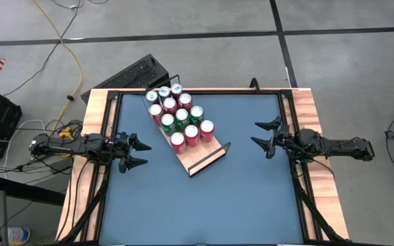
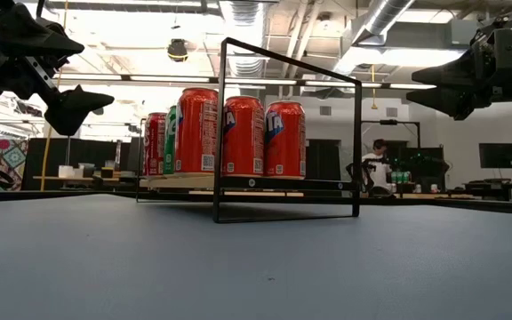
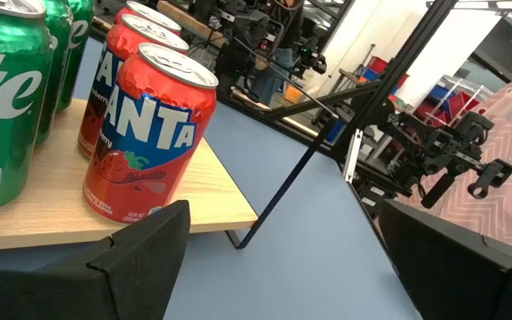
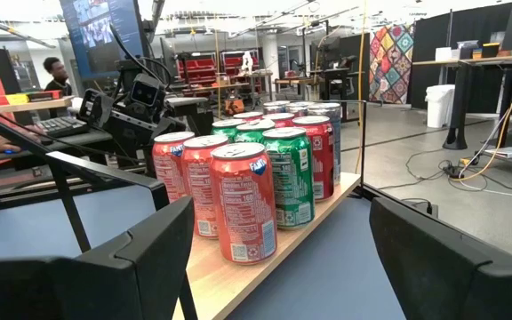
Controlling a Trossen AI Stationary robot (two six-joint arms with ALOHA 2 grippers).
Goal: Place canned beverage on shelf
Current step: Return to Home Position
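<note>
Where the cans stand: twelve, in four rows of three, on the shelf [image 1: 202, 152], which lies slantwise on the blue worktop [image 1: 238, 198], nearer its far edge.
Front row: three red Fanta cans [image 1: 191, 132], upright and close together, just behind the bare end of the board and its black rail [image 1: 209, 158].
Second row: three green cans [image 1: 181, 116].
Third row: three more red cans [image 1: 169, 104].
Back row: three pale-topped cans [image 1: 163, 92]; brand not readable.
Left gripper [image 1: 145, 154]: raised above the worktop's left side, near the shelf but apart from it; fingers spread, holding nothing.
Right gripper [image 1: 255, 133]: raised near the worktop's right edge, well apart from the shelf; fingers released, empty.
Room behind: a person [image 2: 379, 153] seated at a desk.
</note>
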